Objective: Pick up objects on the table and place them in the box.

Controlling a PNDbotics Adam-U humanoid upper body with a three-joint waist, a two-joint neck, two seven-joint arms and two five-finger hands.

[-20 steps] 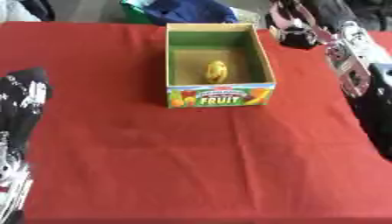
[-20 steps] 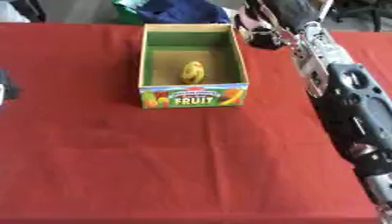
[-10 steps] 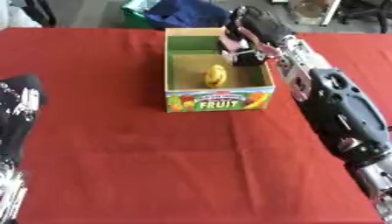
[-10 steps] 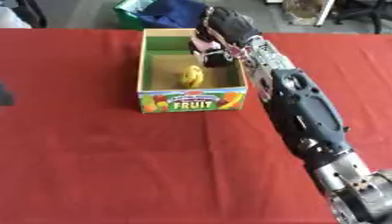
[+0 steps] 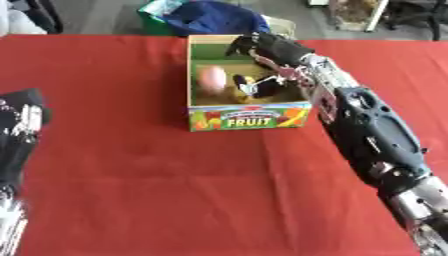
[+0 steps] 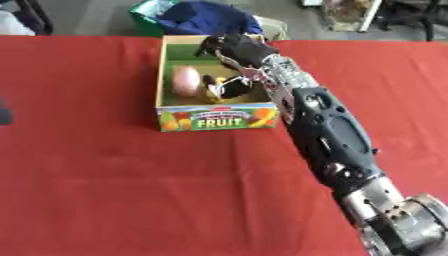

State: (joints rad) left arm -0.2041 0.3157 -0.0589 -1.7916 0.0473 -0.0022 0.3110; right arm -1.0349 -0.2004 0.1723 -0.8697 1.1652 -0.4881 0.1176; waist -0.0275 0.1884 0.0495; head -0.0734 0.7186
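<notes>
Box at the far middle of the table

The box (image 5: 248, 119) stands on the table (image 5: 131, 190). Inside it an egg-shaped object (image 6: 185, 81) lies left; the right hand (image 6: 229, 50) reaches in from the right, above a small object (image 6: 215, 93).

The right robot hand (image 5: 262, 67), seen a second ago beyond the far right corner of the box (image 5: 248, 118), has been brought over the box opening, with its fingers now spread down inside. A pink, rounded object (image 6: 185, 81) has appeared in the left part of the box. The yellow object (image 6: 213, 91), earlier in plain view, is now largely covered by the fingers.
</notes>
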